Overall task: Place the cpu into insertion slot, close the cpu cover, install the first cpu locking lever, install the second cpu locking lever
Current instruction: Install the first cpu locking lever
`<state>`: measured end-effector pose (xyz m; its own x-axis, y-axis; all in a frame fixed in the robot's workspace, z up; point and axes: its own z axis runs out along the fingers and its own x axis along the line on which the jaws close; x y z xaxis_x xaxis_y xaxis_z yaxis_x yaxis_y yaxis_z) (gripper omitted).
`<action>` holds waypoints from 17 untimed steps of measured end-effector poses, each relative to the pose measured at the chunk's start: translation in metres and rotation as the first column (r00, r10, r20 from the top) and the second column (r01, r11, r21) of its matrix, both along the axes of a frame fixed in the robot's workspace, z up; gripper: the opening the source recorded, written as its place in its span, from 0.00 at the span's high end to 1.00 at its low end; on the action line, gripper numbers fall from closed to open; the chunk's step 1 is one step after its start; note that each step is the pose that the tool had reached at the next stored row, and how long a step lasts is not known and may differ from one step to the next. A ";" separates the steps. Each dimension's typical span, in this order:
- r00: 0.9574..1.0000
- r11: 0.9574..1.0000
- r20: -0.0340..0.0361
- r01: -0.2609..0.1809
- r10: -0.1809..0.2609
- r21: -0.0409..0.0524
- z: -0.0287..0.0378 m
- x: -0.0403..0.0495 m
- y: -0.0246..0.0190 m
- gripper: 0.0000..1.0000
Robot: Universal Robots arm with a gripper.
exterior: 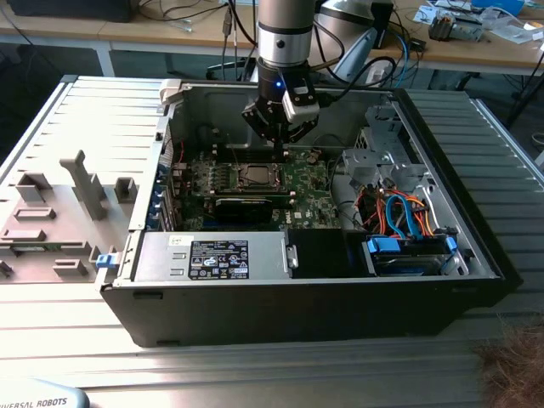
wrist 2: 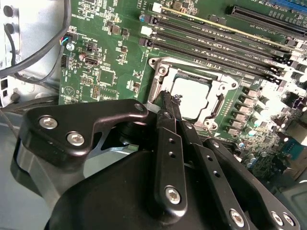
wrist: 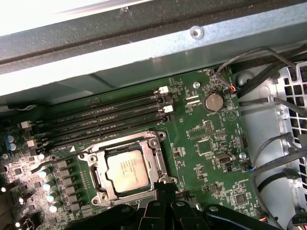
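The cpu (wrist 2: pixel 192 96) (wrist: pixel 125 167) lies flat in the socket on the green motherboard, its silvery top showing through the square window of the cpu cover (wrist 2: pixel 218 88) (wrist: pixel 120 143), which lies down over it. In the exterior view the cpu (exterior: pixel 253 176) sits just below my gripper (exterior: pixel 281 153). My gripper (wrist 2: pixel 169 106) (wrist: pixel 165 186) is shut, its thin tips at the socket's edge beside a hooked wire locking lever (wrist 2: pixel 175 98). Another thin lever (wrist: pixel 53 160) juts out past the socket's far side.
Memory slots (wrist: pixel 110 115) run beside the socket. A black graphics card (exterior: pixel 245 204), the grey power supply box (exterior: pixel 212 255) and a drive cage with blue and orange cables (exterior: pixel 408 221) stand in the open case. Grey fixtures (exterior: pixel 51 212) lie on the exterior view's left.
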<state>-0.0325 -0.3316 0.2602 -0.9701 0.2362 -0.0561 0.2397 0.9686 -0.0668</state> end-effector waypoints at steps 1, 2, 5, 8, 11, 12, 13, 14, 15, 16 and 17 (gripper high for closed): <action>1.000 1.000 0.000 -0.002 0.002 0.000 0.0000 0.0000 0.0000 0.89; 1.000 1.000 0.000 -0.006 0.006 0.000 0.0000 0.0000 0.0000 0.89; 1.000 1.000 0.000 -0.012 0.012 0.000 0.0000 0.0000 0.0000 0.89; 1.000 1.000 0.000 -0.018 0.018 0.000 0.0000 0.0000 0.0000 0.89; 1.000 1.000 0.000 -0.027 0.027 0.000 0.0000 0.0000 0.0000 0.89; 1.000 1.000 0.000 -0.030 0.030 0.000 0.0000 0.0000 0.0000 0.89; 1.000 1.000 0.000 -0.031 0.031 0.000 0.0000 0.0000 0.0000 0.89; 0.999 0.999 0.000 -0.033 0.033 0.000 0.0000 0.0000 0.0000 0.89; 0.999 0.999 0.000 -0.034 0.034 0.000 0.0000 0.0000 0.0000 0.89; 0.999 0.999 0.000 -0.038 0.038 0.000 0.0000 0.0000 0.0000 0.89; 0.999 0.999 0.000 -0.040 0.040 0.000 0.0000 0.0000 0.0000 0.89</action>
